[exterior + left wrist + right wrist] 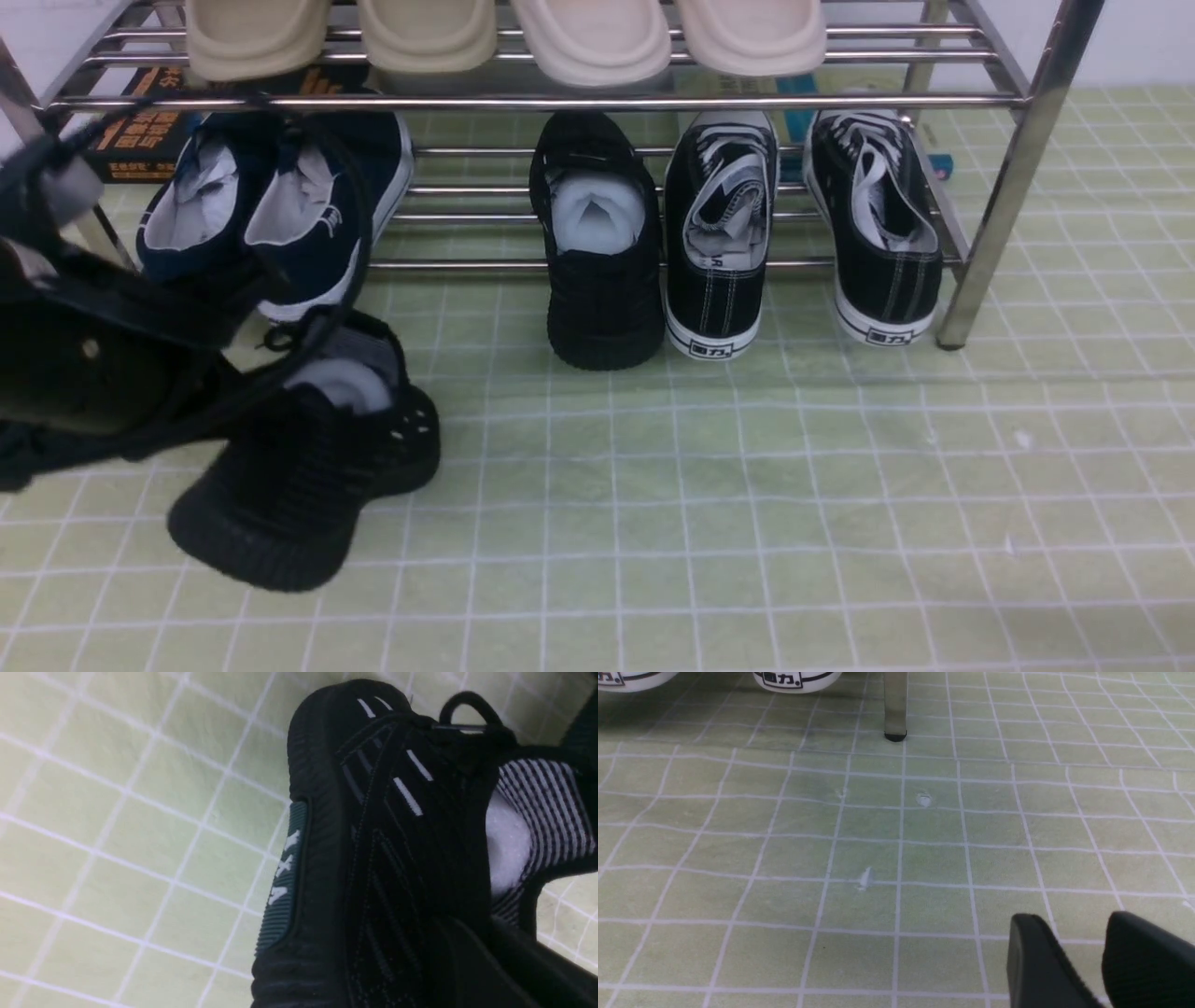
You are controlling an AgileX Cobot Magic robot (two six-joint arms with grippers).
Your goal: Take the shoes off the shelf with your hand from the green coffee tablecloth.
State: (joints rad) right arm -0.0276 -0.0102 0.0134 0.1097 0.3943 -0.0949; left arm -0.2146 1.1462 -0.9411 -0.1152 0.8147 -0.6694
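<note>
Two dark fingers (467,970) of the left gripper (486,942) are seen clamped on the collar of a black knit shoe (387,858), next to its white paper stuffing (507,844). That shoe is held tilted, toe toward the robot, over the green tablecloth (747,523) in front of the left end of the shelf (1018,168); whether its sole touches the cloth cannot be told. The second knit shoe (602,261) is set on the lower tier, just beside the canvas sneakers (719,243) and well apart from the navy slip-ons (271,205). Beige slippers (597,42) are lined up on the upper tier. The fingers (1036,961) of the right gripper (1069,926) are spread, with nothing between them, above the cloth near a shelf leg.
</note>
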